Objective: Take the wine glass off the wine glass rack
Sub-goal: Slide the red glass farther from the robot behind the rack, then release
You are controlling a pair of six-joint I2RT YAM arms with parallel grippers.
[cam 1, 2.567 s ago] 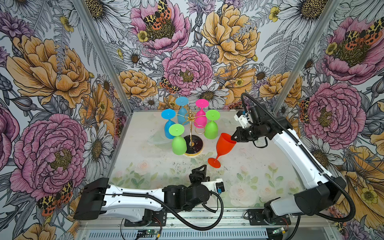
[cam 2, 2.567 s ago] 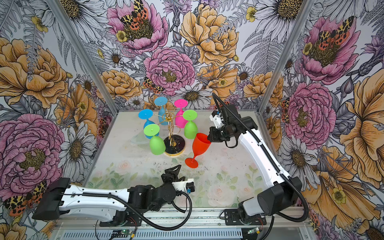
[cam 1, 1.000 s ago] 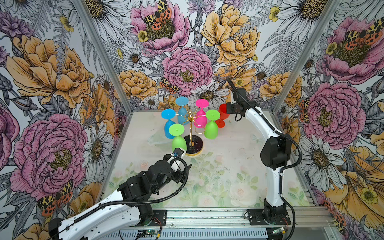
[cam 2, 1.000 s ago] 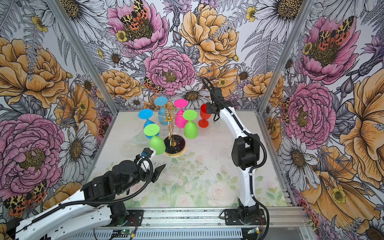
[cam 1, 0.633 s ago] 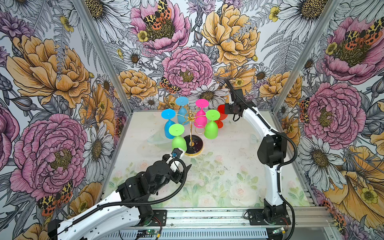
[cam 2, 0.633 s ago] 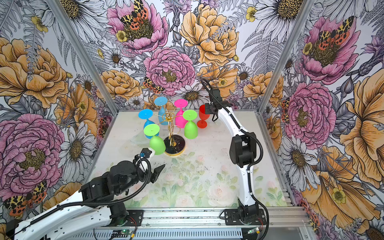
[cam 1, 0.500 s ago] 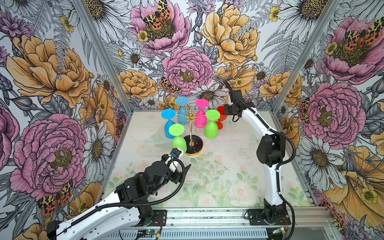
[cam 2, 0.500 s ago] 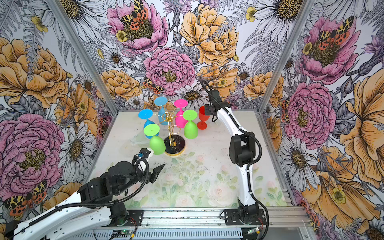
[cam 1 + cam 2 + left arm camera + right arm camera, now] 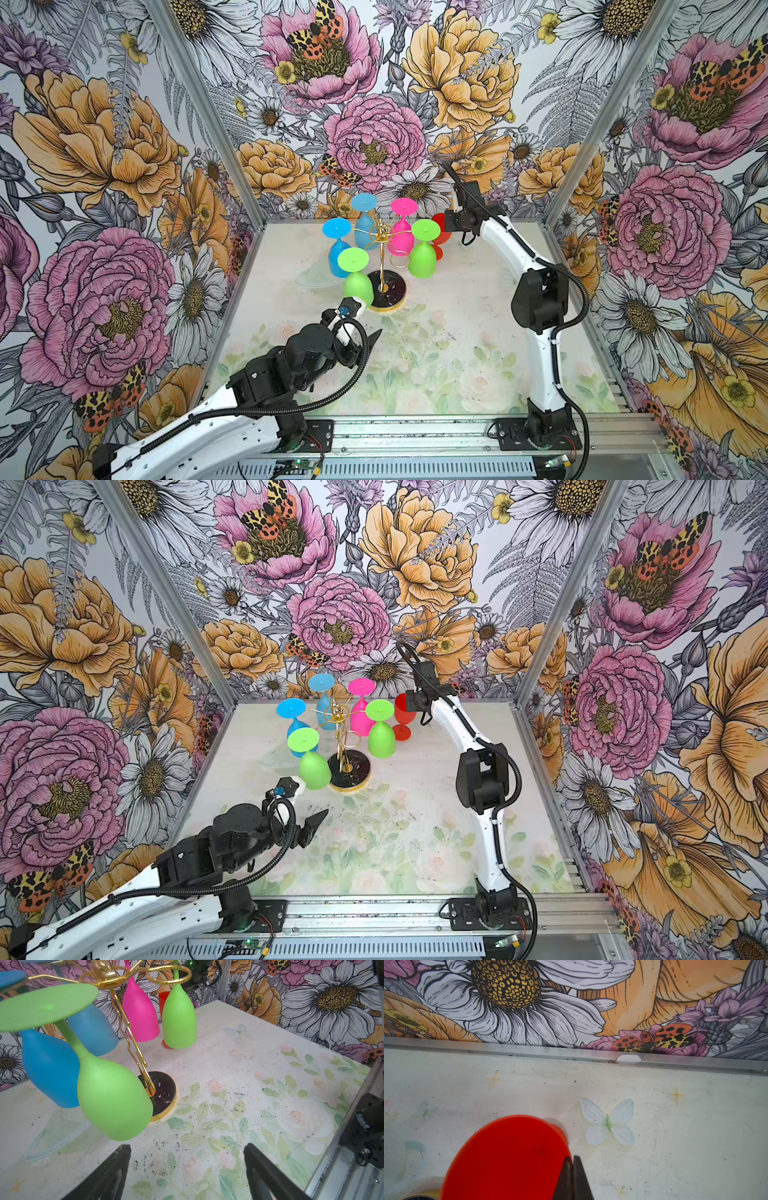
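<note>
1. Surface (image 9: pixel 457 340): floral print, carrying everything.
2. Wine glass rack (image 9: pixel 386 286): toward the back, with hanging glasses (image 9: pixel 400 243) bowl-down.
3. Red wine glass (image 9: pixel 404 710): off the rack, upright just beside its back right.
4. Left end effector (image 9: pixel 186 1147): spread wide, empty, near the front green glass (image 9: pixel 357 286).
5. Right end effector (image 9: pixel 573 1160): pinched tight on the Red wine glass rim.

In a top view, the red glass (image 9: pixel 443 227) is partly hidden behind a green glass (image 9: pixel 422 261). The right wrist view cuts off part of it and the back of the right gripper (image 9: pixel 573 1158). The top of the rack (image 9: pixel 164 1091) runs out of the left wrist view. A pale shape (image 9: pixel 56 1138) near it is too faint to name.
</note>
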